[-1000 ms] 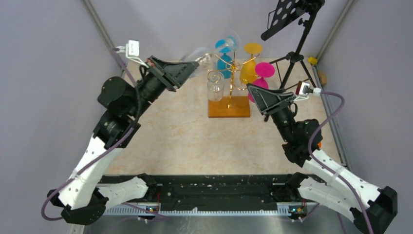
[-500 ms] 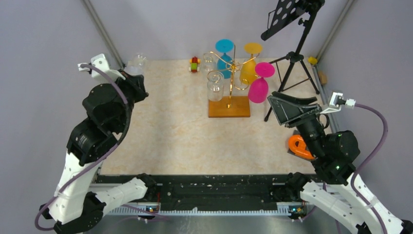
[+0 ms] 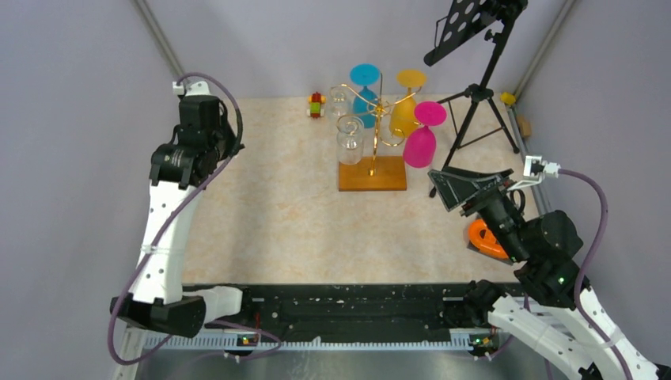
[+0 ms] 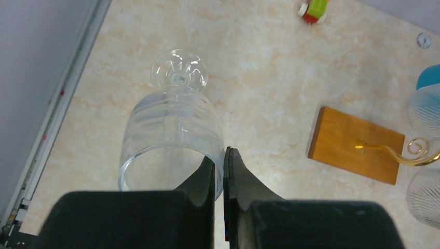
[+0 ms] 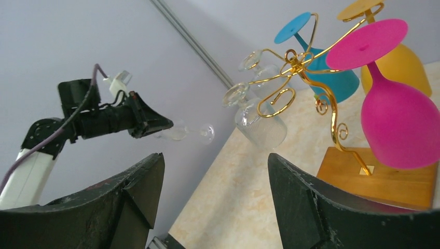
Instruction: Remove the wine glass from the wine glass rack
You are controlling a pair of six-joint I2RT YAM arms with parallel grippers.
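Left wrist: left gripper (image 4: 222,174) is clamped on the rim wall of a clear wine glass (image 4: 171,129), pinched between its fingers. The glass foot points away from the camera, with the tabletop (image 4: 259,78) beneath. The wine glass rack (image 4: 355,145) shows its wooden base to the right, well apart from the glass. A small red-green toy (image 4: 314,9) sits at the far edge.

Top external: the left arm is raised over the far-left part of the table; its gripper and the glass are hidden under the wrist. The rack stands far centre. A teal glass (image 3: 365,87), yellow glass (image 3: 407,111), magenta glass (image 3: 419,144) and two clear ribbed glasses (image 3: 349,138) hang on it upside down. The right gripper (image 3: 445,190) is spread wide and empty, just near-right of the magenta glass. A black tripod stand (image 3: 475,95) is at far right. An orange object (image 3: 481,236) lies beside the right arm.

Right wrist: the right fingers are wide apart with nothing between them. Beyond the gap, the left gripper holds the clear wine glass lying horizontal in the air, left of the rack and off it. The rack's gold scroll arms carry the coloured glasses.
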